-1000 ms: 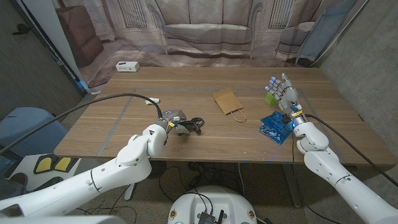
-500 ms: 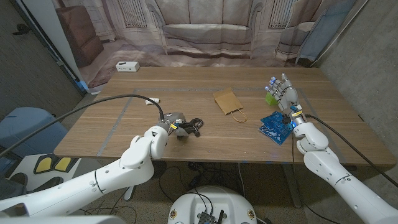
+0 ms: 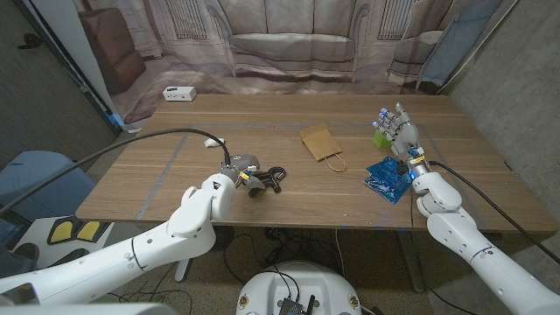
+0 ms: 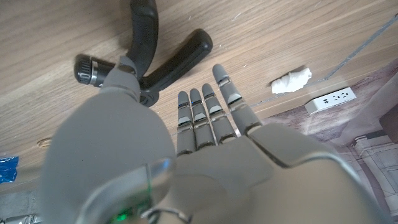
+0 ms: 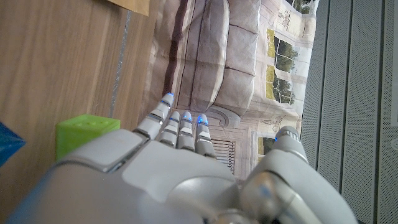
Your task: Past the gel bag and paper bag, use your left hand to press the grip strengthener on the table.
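Observation:
The black grip strengthener (image 3: pixel 269 178) lies on the wooden table (image 3: pixel 175 188) near its front edge, left of centre. My left hand (image 3: pixel 242 173) is right beside it, fingers stretched out straight. In the left wrist view the thumb of that hand (image 4: pixel 205 143) reaches onto the joint where the two handles of the strengthener (image 4: pixel 163 62) meet, while its fingers (image 4: pixel 214 109) lie beside the handles. The brown paper bag (image 3: pixel 319 142) lies mid-table and the blue gel bag (image 3: pixel 388 178) to the right. My right hand (image 3: pixel 398 129) stands upright with fingers spread, holding nothing.
A green block (image 3: pixel 378 137) sits by the right hand, also seen as the green block (image 5: pixel 86 135). A white crumpled scrap (image 3: pixel 217 141) lies behind the left hand. A white power strip (image 3: pixel 178 93) is on the table's far left corner. A black cable trails from the left arm.
My left hand shifted slightly towards the strengthener and back, and the strengthener moved a little with it. The right hand stayed still.

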